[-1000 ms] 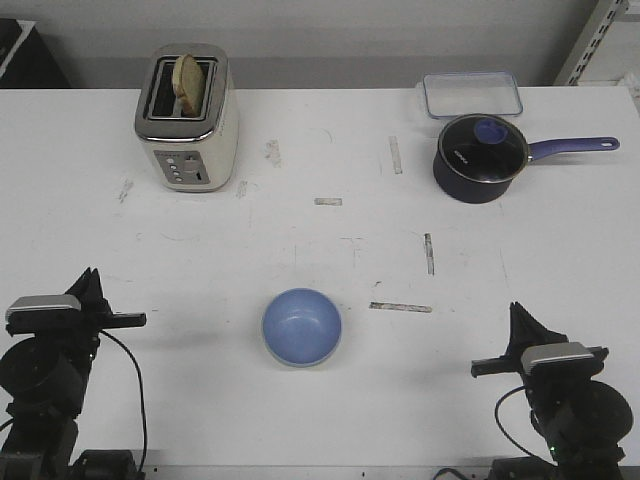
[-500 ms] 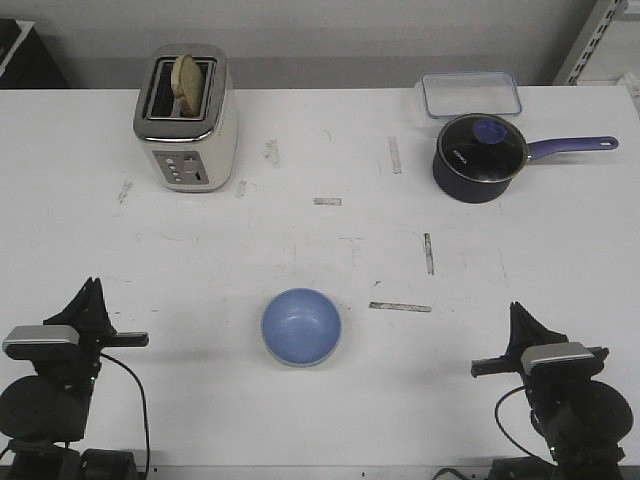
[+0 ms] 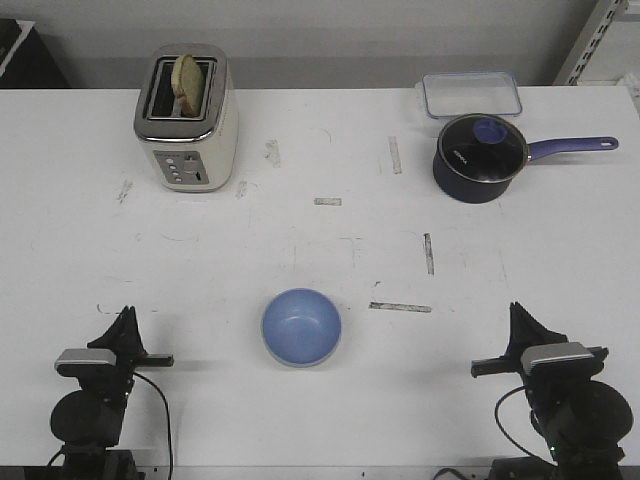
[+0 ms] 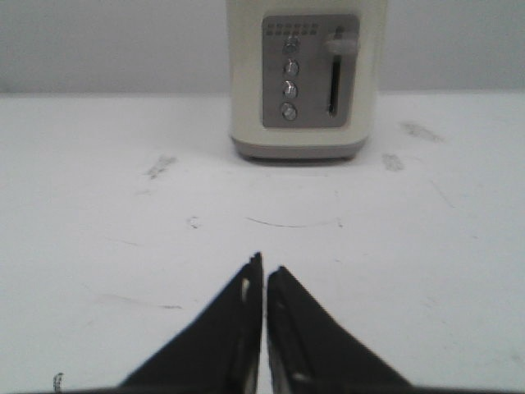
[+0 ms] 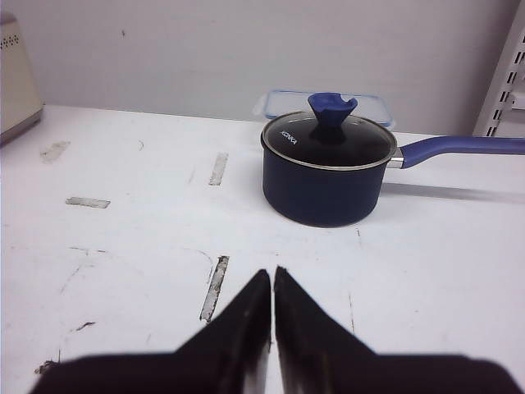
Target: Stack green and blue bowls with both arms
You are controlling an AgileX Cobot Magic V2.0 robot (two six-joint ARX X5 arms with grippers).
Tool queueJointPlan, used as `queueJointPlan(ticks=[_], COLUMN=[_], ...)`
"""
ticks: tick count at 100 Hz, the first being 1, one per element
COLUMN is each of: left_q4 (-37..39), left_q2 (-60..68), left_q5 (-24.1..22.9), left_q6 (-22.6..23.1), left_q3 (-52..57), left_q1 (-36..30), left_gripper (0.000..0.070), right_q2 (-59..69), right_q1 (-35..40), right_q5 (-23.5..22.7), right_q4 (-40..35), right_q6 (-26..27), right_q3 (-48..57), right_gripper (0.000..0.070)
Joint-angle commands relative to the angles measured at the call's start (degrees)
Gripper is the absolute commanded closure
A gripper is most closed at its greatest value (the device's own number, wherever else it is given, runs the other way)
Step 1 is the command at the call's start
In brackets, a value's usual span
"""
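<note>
The white table (image 3: 320, 240) fills the front view, scuffed and marked with bits of tape. At its far left stands a cream toaster (image 3: 187, 117) with a slice of bread (image 3: 189, 78) upright in the slot; at the far right sits a dark saucepan (image 3: 480, 155) with a glass lid and a long handle, and just behind it a clear lidded box (image 3: 471, 94).

The blue bowl (image 3: 301, 326) rests upright on the near middle of the table. No green rim shows along its lower edge, so whether the green bowl sits beneath it I cannot tell for sure.

The left gripper (image 4: 264, 271) hovers low at the near left corner, its fingers (image 4: 234, 328) pressed nearly together with only a thin slit between them, holding nothing. The right gripper (image 5: 272, 279) is at the near right corner, likewise closed and empty-handed.

Only the front view shows the bowl, which lies between the two grippers and well apart from both. The left wrist view faces the toaster's buttons and lever; the right wrist view faces the saucepan and box.
</note>
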Motion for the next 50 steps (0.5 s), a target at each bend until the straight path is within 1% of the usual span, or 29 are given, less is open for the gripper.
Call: queueJointPlan(ticks=[1, 50], left_q4=[1.3, 2.2], left_q2=[-0.4, -0.3], left_q5=[0.5, 0.4], left_q6=[-0.2, -0.2], left_q3=[-1.2, -1.1], left_q1=[0.1, 0.0], left_gripper=[0.0698, 0.0699], right_q2=[0.3, 0.2], right_q1=[0.1, 0.1], right_q5=[0.2, 0.2], right_q4=[0.6, 0.6], right_q6=[0.6, 0.6], right_q3=[0.1, 0.1], right_gripper=[0.0700, 0.0700])
